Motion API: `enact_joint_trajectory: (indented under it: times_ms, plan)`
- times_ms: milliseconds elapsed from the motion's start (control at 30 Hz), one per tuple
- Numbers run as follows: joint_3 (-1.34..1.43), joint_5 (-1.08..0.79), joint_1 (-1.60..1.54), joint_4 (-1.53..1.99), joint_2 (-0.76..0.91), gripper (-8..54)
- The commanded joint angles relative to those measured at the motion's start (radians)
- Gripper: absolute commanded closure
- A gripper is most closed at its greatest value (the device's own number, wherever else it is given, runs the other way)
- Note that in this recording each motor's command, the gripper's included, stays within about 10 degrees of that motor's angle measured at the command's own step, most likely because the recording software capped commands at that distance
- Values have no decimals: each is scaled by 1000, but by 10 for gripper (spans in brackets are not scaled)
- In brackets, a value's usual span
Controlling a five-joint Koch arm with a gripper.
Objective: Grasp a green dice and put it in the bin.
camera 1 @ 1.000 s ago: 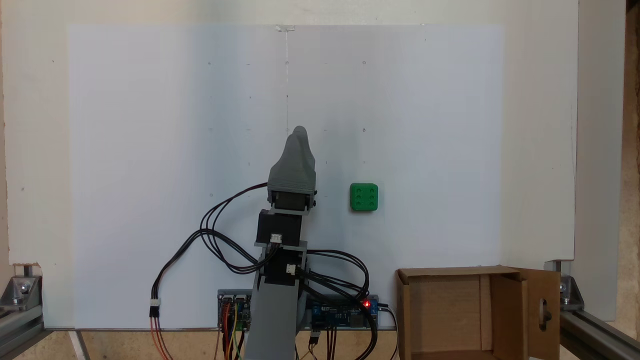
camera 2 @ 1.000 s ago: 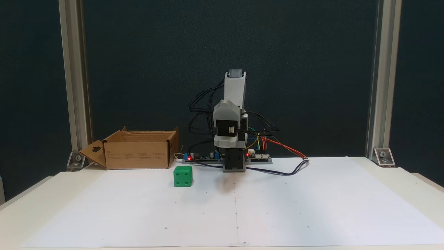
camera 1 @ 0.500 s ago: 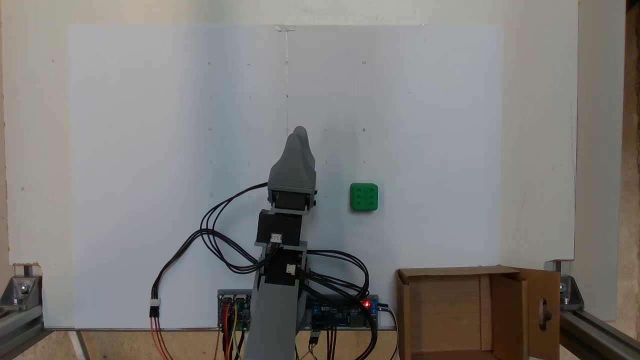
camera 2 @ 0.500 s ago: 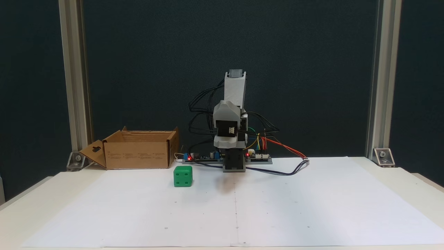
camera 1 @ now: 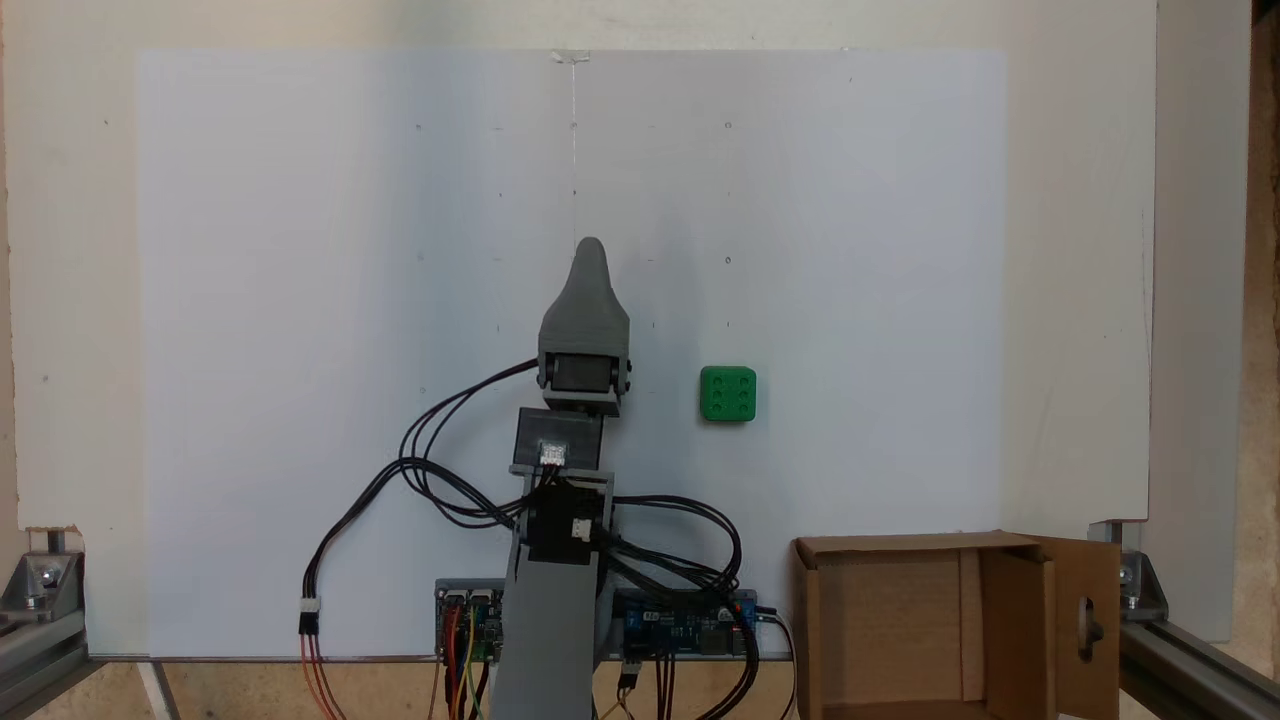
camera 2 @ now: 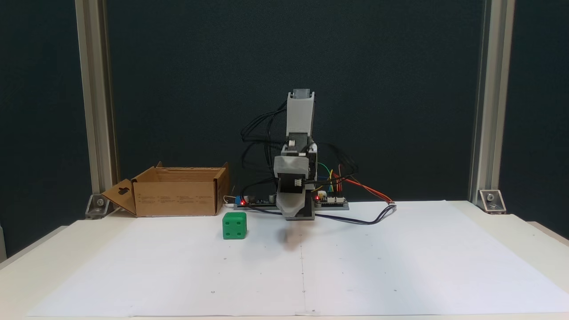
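Green dice point(camera 1: 728, 393) sits six pips up on the white paper sheet point(camera 1: 300, 250) covering the counter, seen from above, apart from the grey gripper point(camera 1: 590, 250) to its left and well clear of the open cardboard bin point(camera 1: 1010, 620) at the lower right. From this angle the gripper's jaws line up behind one another into a single tip, so whether they stand parted or closed cannot be told.

Seen from the front, the green dice point(camera 2: 234, 225) rests flat on the sheet just ahead of the bin point(camera 2: 178, 195), whose handle-cut flap hangs to the left; the gripper point(camera 2: 293, 213) hangs low before the arm's base, empty, its opening again unreadable.

The cube looks like hard, light plastic: rigid, unlikely to deform or break, but probably smooth enough to slip. Its rounded corners argue for closing on two opposite flat side faces, centred, and low enough to keep it from twisting out.
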Motion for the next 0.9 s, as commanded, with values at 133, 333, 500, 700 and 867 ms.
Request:
enact_joint_trajectory:
  times_ms: [133, 333, 500, 700, 867]
  plan:
    - [-238, 6, -8, 420, 92, 18]
    - [-449, 32, 20, 820, 97, 23]
    - [-626, 38, 55, 1150, 95, 25]
    - [-894, 74, 100, 1534, 15, 25]
    - [-1072, 75, 161, 1842, -118, 24]
